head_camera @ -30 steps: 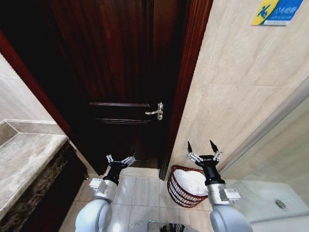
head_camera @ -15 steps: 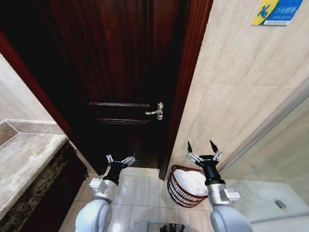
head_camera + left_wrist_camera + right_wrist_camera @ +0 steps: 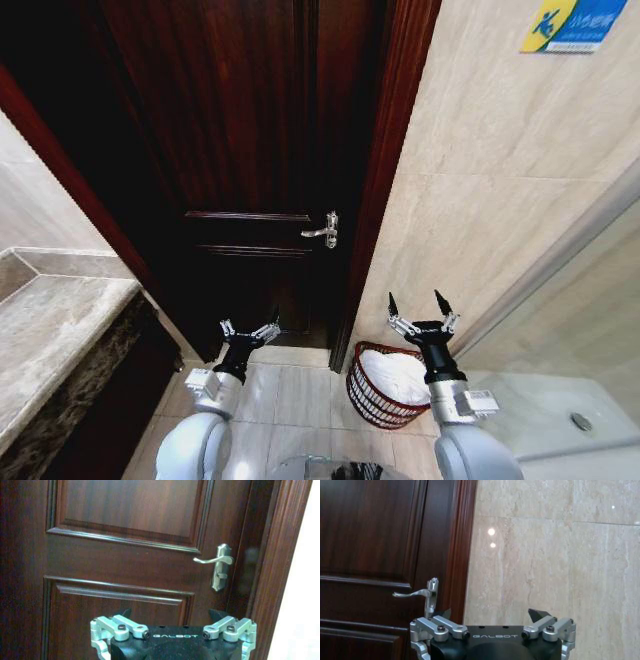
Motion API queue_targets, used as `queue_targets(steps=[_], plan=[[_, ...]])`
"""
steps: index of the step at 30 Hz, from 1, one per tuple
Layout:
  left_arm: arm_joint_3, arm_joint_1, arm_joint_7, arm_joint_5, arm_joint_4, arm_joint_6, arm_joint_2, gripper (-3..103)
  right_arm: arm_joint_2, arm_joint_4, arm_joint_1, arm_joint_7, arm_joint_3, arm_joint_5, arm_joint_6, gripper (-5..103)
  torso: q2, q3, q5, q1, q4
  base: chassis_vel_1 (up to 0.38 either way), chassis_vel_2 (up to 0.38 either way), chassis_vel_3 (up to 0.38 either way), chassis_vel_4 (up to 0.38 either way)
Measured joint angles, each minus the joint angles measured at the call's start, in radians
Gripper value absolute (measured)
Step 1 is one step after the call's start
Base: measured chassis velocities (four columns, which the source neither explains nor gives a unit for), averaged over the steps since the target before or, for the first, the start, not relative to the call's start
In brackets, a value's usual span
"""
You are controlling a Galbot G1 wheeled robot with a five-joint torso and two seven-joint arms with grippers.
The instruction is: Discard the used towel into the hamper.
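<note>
The hamper (image 3: 364,396), a dark reddish-brown wire basket, stands on the tiled floor against the beige wall, just right of the door frame. A white towel (image 3: 393,371) lies bunched inside it. My right gripper (image 3: 420,303) is held upright just above and in front of the hamper, open, with nothing between its fingers. In its own wrist view the right gripper (image 3: 491,612) faces the wall and door frame. My left gripper (image 3: 250,329) is raised before the door, open and holding nothing. In its wrist view the left gripper (image 3: 171,613) faces the door panels.
A closed dark wooden door (image 3: 240,150) with a silver lever handle (image 3: 322,232) faces me. A stone counter (image 3: 50,330) runs along the left. A pale shower floor with a drain (image 3: 580,422) lies to the right. Tiled floor shows between my arms.
</note>
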Motion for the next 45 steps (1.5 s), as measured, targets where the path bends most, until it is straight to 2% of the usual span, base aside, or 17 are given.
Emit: queue_targets(steps=[45], plan=[[0.0,0.0,0.0,0.0,0.0,0.0,0.0,100,0.0,0.0,0.0,0.0,0.0,0.0,0.0,100,0.0,0.0,0.0,0.0,0.0,0.078,-0.075,-0.077,0.077]])
